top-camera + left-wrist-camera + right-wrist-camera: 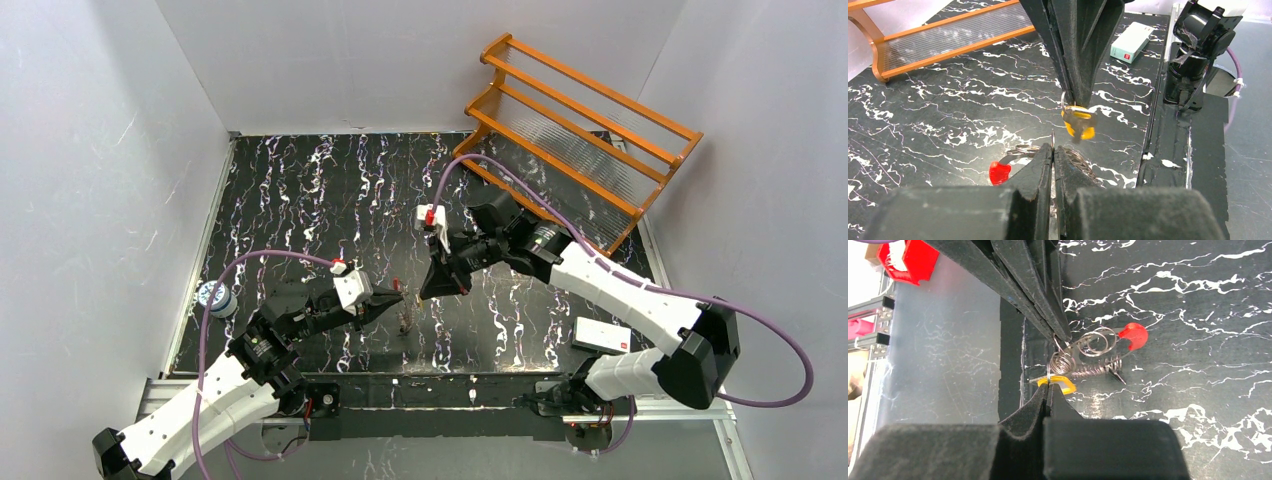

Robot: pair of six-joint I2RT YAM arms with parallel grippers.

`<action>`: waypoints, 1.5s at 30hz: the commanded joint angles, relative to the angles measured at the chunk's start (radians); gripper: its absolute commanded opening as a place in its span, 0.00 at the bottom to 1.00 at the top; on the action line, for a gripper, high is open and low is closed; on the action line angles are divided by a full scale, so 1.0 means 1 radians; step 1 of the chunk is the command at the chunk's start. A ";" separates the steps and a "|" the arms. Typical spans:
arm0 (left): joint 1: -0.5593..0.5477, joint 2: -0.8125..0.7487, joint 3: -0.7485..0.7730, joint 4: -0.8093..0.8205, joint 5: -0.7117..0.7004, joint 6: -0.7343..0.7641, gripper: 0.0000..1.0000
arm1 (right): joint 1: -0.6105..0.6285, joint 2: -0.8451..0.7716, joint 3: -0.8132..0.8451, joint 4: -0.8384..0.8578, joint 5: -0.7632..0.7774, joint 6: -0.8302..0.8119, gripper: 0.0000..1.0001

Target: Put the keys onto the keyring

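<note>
My left gripper (pixel 1054 146) is shut on the thin wire of the keyring (pixel 1024 148). The keyring's red-headed key (pixel 999 172) and a coiled chain (pixel 1082 163) hang beside the jaws. From above, my right gripper (pixel 1078 101) is shut on a small wire loop carrying a key (pixel 1079 125) with a yellow head and dark blade, just beyond the left fingertips. In the right wrist view the keyring (pixel 1094 342), its red-headed key (pixel 1134 335) and the yellow key (pixel 1063 385) sit at my right gripper (pixel 1049 384). From the top, the left gripper (pixel 392 297) and right gripper (pixel 438 290) nearly meet above the table.
An orange rack (pixel 585 130) stands at the back right of the black marbled table (pixel 300 200). A white box (pixel 600 335) lies near the right arm's base, and a small blue-white round object (pixel 215 298) sits at the left edge. White walls close in the sides.
</note>
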 commanded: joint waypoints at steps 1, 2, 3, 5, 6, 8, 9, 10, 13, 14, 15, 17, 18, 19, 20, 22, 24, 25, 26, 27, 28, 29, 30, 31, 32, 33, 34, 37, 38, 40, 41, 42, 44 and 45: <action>-0.003 -0.004 0.004 0.028 0.010 0.011 0.00 | 0.012 0.027 0.066 -0.020 -0.078 -0.020 0.01; -0.003 -0.004 0.004 0.028 0.010 0.011 0.00 | 0.012 0.033 0.069 -0.018 -0.079 -0.016 0.01; -0.003 -0.005 0.004 0.028 0.012 0.011 0.00 | 0.012 0.037 0.071 -0.014 -0.081 -0.011 0.01; -0.002 -0.005 0.003 0.028 0.014 0.010 0.00 | 0.012 0.050 0.080 -0.011 -0.084 -0.004 0.01; -0.003 -0.005 0.004 0.028 0.014 0.010 0.00 | 0.013 0.057 0.087 -0.014 -0.087 -0.002 0.01; -0.003 -0.005 0.005 0.028 0.019 0.008 0.00 | 0.016 0.074 0.098 -0.021 -0.090 0.000 0.01; -0.003 -0.005 0.005 0.028 0.018 0.008 0.00 | 0.018 0.080 0.101 -0.022 -0.088 0.003 0.01; -0.003 -0.005 0.006 0.028 0.019 0.008 0.00 | 0.018 0.086 0.104 -0.023 -0.085 0.004 0.01; -0.003 -0.005 0.008 0.028 0.020 0.006 0.00 | 0.020 0.090 0.107 -0.018 -0.076 0.013 0.01; -0.003 -0.005 0.008 0.028 0.020 0.005 0.00 | 0.020 0.091 0.107 -0.017 -0.072 0.016 0.01; -0.002 -0.005 0.008 0.028 0.022 0.005 0.00 | 0.021 0.094 0.107 -0.017 -0.069 0.017 0.01; -0.003 -0.005 0.009 0.029 0.021 0.004 0.00 | 0.021 0.100 0.105 -0.024 -0.055 0.017 0.01; -0.002 -0.004 0.009 0.029 0.022 0.005 0.00 | 0.020 0.100 0.101 -0.025 -0.048 0.018 0.01; -0.003 -0.004 0.009 0.029 0.022 0.004 0.00 | 0.020 0.100 0.097 -0.025 -0.038 0.019 0.01; -0.003 -0.002 0.010 0.030 0.024 0.006 0.00 | 0.020 0.099 0.093 -0.023 -0.028 0.023 0.01; -0.002 -0.001 0.010 0.031 0.026 0.005 0.00 | 0.021 0.099 0.087 -0.018 -0.009 0.030 0.01; -0.003 0.001 0.010 0.034 0.027 0.005 0.00 | 0.021 0.103 0.080 -0.018 -0.006 0.033 0.01; -0.003 0.002 0.009 0.035 0.027 0.005 0.00 | 0.021 0.106 0.078 -0.019 -0.003 0.034 0.01; -0.002 0.002 0.009 0.035 0.028 0.005 0.00 | 0.020 0.108 0.075 -0.020 0.000 0.035 0.01; -0.003 0.002 0.009 0.037 0.028 0.005 0.00 | 0.020 0.109 0.069 -0.018 0.002 0.035 0.01; -0.003 0.002 0.008 0.038 0.028 0.005 0.00 | 0.021 0.112 0.064 -0.015 0.003 0.036 0.01; -0.003 0.002 0.007 0.039 0.031 0.005 0.00 | 0.021 0.114 0.060 -0.013 0.004 0.038 0.01; -0.002 0.002 0.007 0.040 0.031 0.005 0.00 | 0.021 0.115 0.057 -0.012 0.003 0.040 0.01; -0.003 0.003 0.007 0.040 0.030 0.005 0.00 | 0.021 0.115 0.054 -0.009 0.004 0.043 0.01; -0.003 0.002 0.007 0.040 0.031 0.005 0.00 | 0.021 0.115 0.051 -0.006 0.004 0.046 0.01; -0.003 0.002 0.007 0.040 0.030 0.005 0.00 | 0.020 0.114 0.048 -0.005 0.005 0.048 0.01; -0.003 0.001 0.006 0.040 0.030 0.005 0.00 | 0.021 0.113 0.046 -0.002 0.004 0.049 0.01; -0.003 -0.002 0.005 0.040 0.031 0.005 0.00 | 0.021 0.113 0.037 -0.004 0.008 0.049 0.01; -0.003 -0.003 0.005 0.041 0.030 0.005 0.00 | 0.021 0.113 0.035 -0.004 0.010 0.049 0.01; -0.003 -0.005 0.004 0.040 0.030 0.004 0.00 | 0.019 0.114 0.029 -0.002 0.011 0.052 0.01; -0.002 -0.005 0.004 0.040 0.031 0.003 0.00 | 0.019 0.117 0.027 0.000 0.010 0.053 0.01; -0.003 -0.006 0.004 0.040 0.032 0.004 0.00 | 0.019 0.119 0.026 0.000 0.010 0.053 0.01; -0.003 -0.006 0.004 0.040 0.033 0.004 0.00 | 0.020 0.121 0.025 -0.001 0.007 0.055 0.01; -0.002 -0.008 0.004 0.040 0.033 0.004 0.00 | 0.019 0.122 0.025 0.000 0.004 0.055 0.01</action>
